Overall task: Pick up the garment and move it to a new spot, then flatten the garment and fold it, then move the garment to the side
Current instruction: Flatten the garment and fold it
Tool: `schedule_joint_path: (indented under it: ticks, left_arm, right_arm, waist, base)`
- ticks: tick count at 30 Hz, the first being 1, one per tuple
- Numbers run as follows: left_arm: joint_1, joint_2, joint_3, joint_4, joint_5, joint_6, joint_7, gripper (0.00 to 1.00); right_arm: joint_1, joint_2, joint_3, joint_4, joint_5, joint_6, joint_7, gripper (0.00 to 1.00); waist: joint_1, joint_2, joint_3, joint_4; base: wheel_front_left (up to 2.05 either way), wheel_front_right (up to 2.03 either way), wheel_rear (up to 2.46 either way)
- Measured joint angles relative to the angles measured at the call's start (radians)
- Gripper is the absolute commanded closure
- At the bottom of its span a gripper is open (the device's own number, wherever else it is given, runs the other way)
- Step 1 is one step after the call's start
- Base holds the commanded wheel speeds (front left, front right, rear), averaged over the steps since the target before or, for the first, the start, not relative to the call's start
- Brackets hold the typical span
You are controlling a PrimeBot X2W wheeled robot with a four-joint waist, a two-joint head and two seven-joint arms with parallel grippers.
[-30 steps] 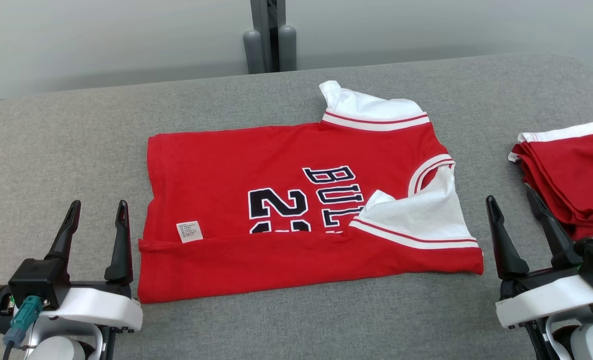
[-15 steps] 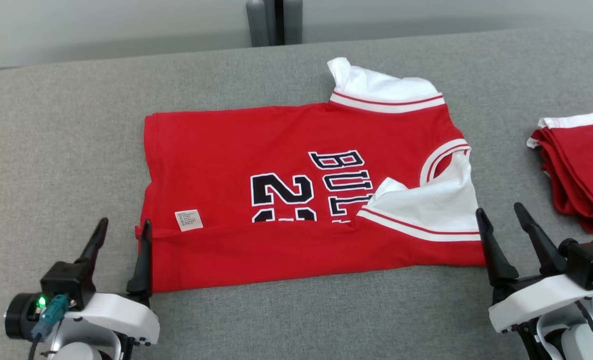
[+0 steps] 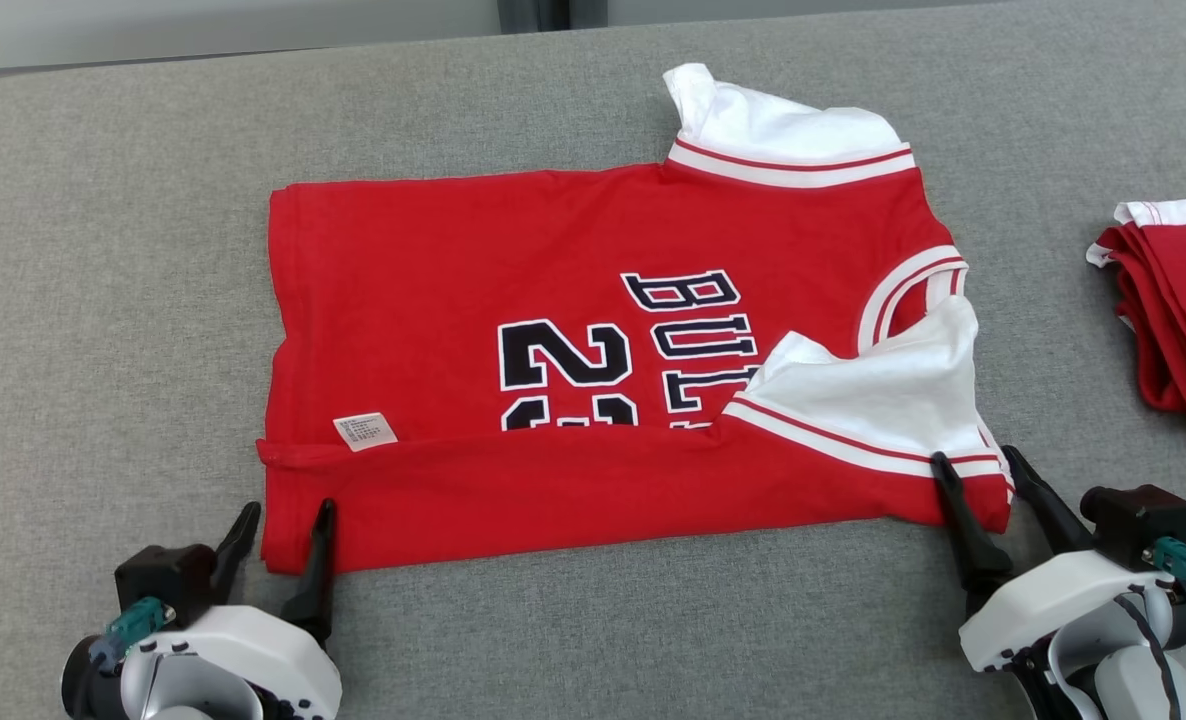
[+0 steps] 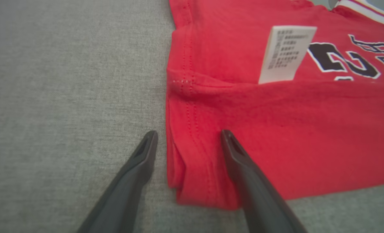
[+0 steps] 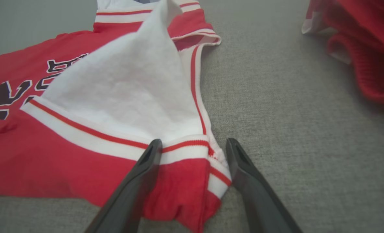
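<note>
Grey surface (image 3: 103, 250): left claw (image 3: 289, 507), right claw (image 3: 975, 455) astride jersey (image 3: 453, 250).

The red shirt (image 3: 433, 260) lies flat on the gray bench (image 3: 103, 250). It has white sleeves (image 3: 873, 390) with red stripes, and black letters and numbers with white edges. Its near edge is folded up over the front. A small white tag (image 3: 365, 430) sticks out at the fold.
</note>
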Motion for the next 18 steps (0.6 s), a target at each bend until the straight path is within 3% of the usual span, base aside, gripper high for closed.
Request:
schedule_joint_path:
  ticks: [2,3,4,5,6,11,18]
  left_arm:
    - [-0.007,-0.001,0.001,0.003,-0.021,-0.007,0.033,0.00]
    - [-0.012,-0.002,0.001,0.003,-0.034,-0.013,0.049,0.01]
    - [-0.015,-0.001,0.001,0.003,-0.041,-0.016,0.058,0.34]
    - [-0.017,0.001,0.001,0.004,-0.046,-0.019,0.070,0.79]
    - [-0.019,0.001,0.003,0.004,-0.053,-0.021,0.083,1.00]
    - [-0.018,0.002,0.007,-0.012,-0.085,-0.029,0.116,1.00]
    - [0.065,0.055,0.008,-0.118,-0.106,-0.017,0.187,1.00]
  right_arm:
    - [-0.009,-0.002,0.012,0.014,0.020,0.000,0.010,0.01]
    - [-0.015,-0.004,0.015,0.018,0.025,0.000,0.011,0.14]
    - [-0.020,-0.007,0.019,0.022,0.031,0.000,0.011,0.68]
    - [-0.023,-0.006,0.026,0.024,0.040,0.000,0.012,0.91]
    - [-0.024,-0.006,0.032,0.024,0.051,0.001,0.015,1.00]
    - [-0.027,-0.012,0.040,0.012,0.079,0.001,0.021,1.00]
    - [0.087,-0.038,0.034,-0.110,0.114,0.000,0.088,1.00]
  waist:
    - [0.0000,0.0000,0.002,0.001]
    - [0.0000,0.0000,0.003,0.002]
    - [0.0000,0.0000,0.003,0.003]
    - [0.0000,0.0000,0.003,0.004]
    - [0.0000,0.0000,0.003,0.004]
    - [0.0000,0.0000,-0.003,0.005]
    - [0.0000,0.0000,-0.035,0.015]
  base:
    - [0.00,0.00,0.00]
    - [0.00,0.00,0.00]
    - [0.00,0.00,0.00]
    - [0.00,0.00,0.00]
    - [0.00,0.00,0.00]
    - [0.00,0.00,0.00]
    - [0.00,0.00,0.00]
